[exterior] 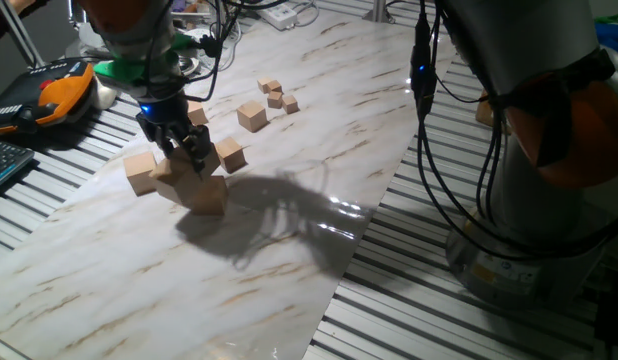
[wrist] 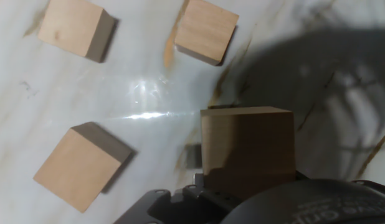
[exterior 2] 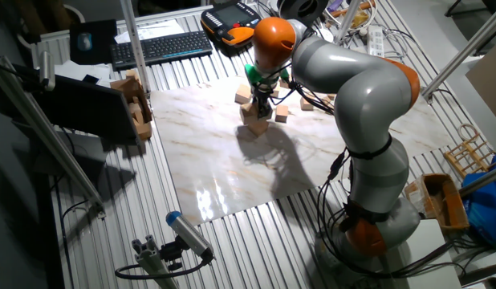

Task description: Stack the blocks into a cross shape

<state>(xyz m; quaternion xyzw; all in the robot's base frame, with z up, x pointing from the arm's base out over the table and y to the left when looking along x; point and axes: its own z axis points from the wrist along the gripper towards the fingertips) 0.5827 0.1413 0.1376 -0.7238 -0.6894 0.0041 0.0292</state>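
Observation:
My gripper (exterior: 186, 157) hangs low over the left part of the marble sheet and is shut on one light tan block (exterior: 176, 177). In the hand view that block (wrist: 247, 146) fills the lower middle, close to the camera and in shadow. Three more blocks lie on the sheet around it: one to the left (exterior: 139, 172), one just in front (exterior: 207, 194) and one to the right (exterior: 230, 155). The hand view shows them apart from each other (wrist: 74, 28), (wrist: 206, 31), (wrist: 80, 169). From the other fixed view the gripper (exterior 2: 261, 108) hides little of the cluster.
Smaller wooden cubes sit further back, one medium (exterior: 252, 118) and several tiny (exterior: 277, 98). An orange hand controller (exterior: 64, 92) and a keyboard (exterior: 1, 165) lie off the sheet at the left. The arm's base and cables (exterior: 459, 120) stand at the right.

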